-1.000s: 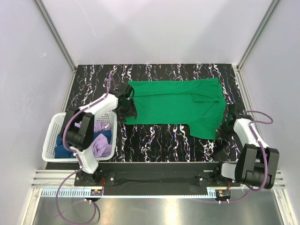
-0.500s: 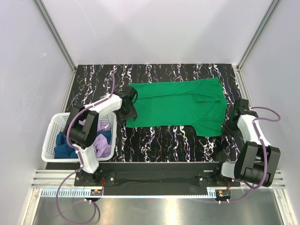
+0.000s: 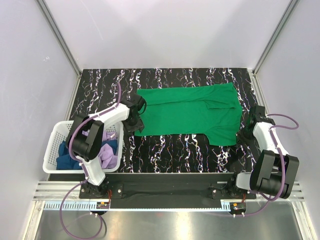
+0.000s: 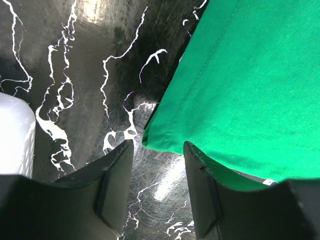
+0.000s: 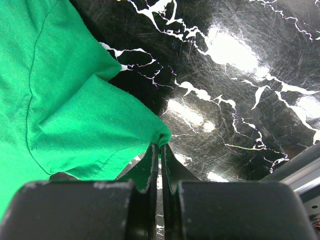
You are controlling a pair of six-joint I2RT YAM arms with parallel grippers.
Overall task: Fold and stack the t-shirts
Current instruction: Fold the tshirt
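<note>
Top external view: since a second ago the left arm has pulled back off the left edge of the green shirt (image 3: pixel 190 110), and its claw (image 3: pixel 131 125) now sits just outside the lower left corner. That edge, rumpled under the claw before, now lies straight. The right claw (image 3: pixel 242 136) has drawn a little to the right since then, and the sleeve it holds lies flatter.

The left arm reaches forward from its base with the elbow out over the basket (image 3: pixel 55 145), forearm angled inward. The right arm is folded tight, wrist near the bench's (image 3: pixel 170 150) right edge.

At the left wrist, the claw (image 4: pixel 157 145) stands wide apart and grips nothing; the shirt's corner lies just ahead of the gap, and the cloth passes behind the right-hand finger (image 4: pixel 202 195). At the right wrist, the claw (image 5: pixel 160 150) is closed to a slit, pinching the tip of the sleeve hem.

The green shirt is soft knit with stitched hems, spread flat across the far half of the glossy black, white-veined bench. A lilac shirt (image 3: pixel 107 155) and a blue shirt (image 3: pixel 67 161) lie crumpled in the white lattice basket.
</note>
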